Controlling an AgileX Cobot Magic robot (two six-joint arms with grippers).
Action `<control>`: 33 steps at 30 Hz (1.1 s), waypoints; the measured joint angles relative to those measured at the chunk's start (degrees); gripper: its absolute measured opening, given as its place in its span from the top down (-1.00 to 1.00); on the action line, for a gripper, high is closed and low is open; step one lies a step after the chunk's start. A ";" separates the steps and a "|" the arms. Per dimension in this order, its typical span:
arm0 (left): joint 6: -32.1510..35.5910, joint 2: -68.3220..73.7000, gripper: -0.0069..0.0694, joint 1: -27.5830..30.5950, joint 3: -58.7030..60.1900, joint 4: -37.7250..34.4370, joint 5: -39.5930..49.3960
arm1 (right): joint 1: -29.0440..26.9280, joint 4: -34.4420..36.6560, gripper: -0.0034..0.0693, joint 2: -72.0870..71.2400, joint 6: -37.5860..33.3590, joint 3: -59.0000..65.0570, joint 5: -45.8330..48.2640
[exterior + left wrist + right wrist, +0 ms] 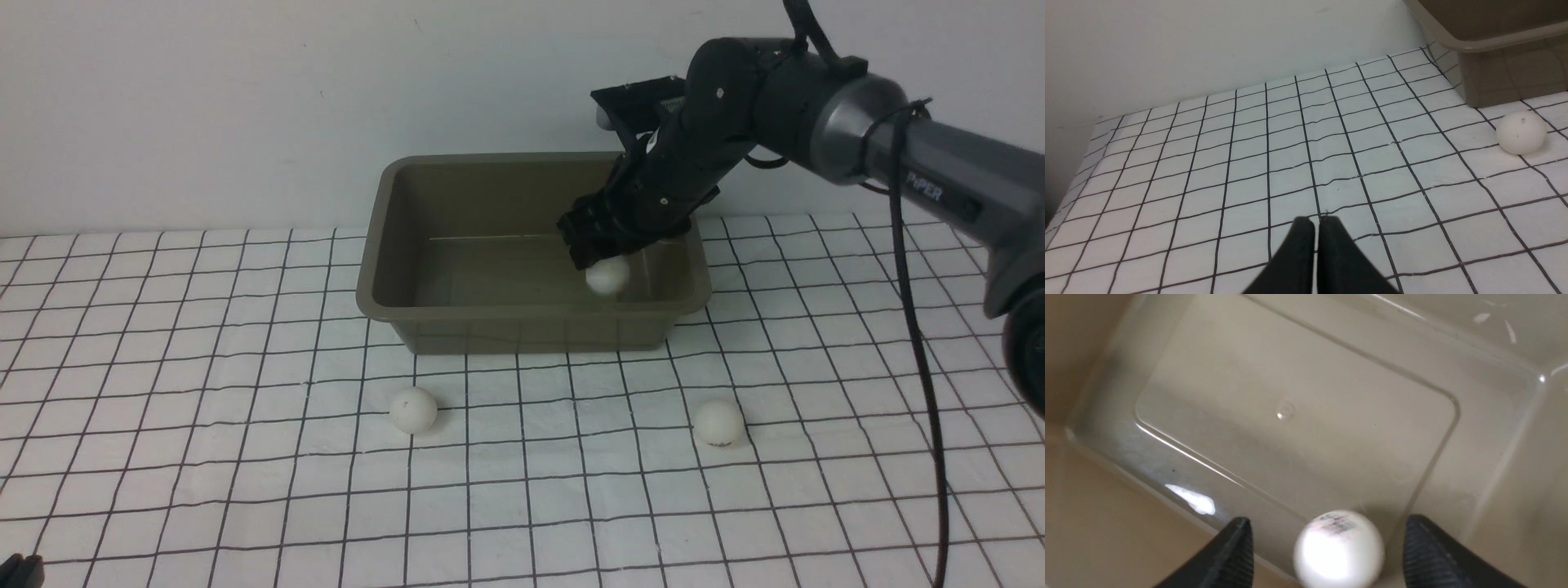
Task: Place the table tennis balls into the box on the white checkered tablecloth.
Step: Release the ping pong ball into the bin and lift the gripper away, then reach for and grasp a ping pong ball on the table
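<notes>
The right gripper (1329, 526) is over the inside of the box (375, 245), jaws spread wide. One table tennis ball (1339, 551) sits loose between them, touching neither finger and blurred. The step in hand is judged to be the release of the first ball.

The next move calls for lifting clear of the rim and reaching for a ball on the white checkered tablecloth (204, 327).

The left gripper (1316, 228) is clenched and empty.

Count:
- Balls: three. One is in the box; the left ball (412, 409) and the right ball (718, 422) lie in front of it.
- Box: one.
</notes>
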 joint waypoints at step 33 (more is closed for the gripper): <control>0.00 0.00 0.83 0.00 0.00 0.00 0.00 | 0.00 -9.02 -0.37 -29.05 8.40 21.28 14.93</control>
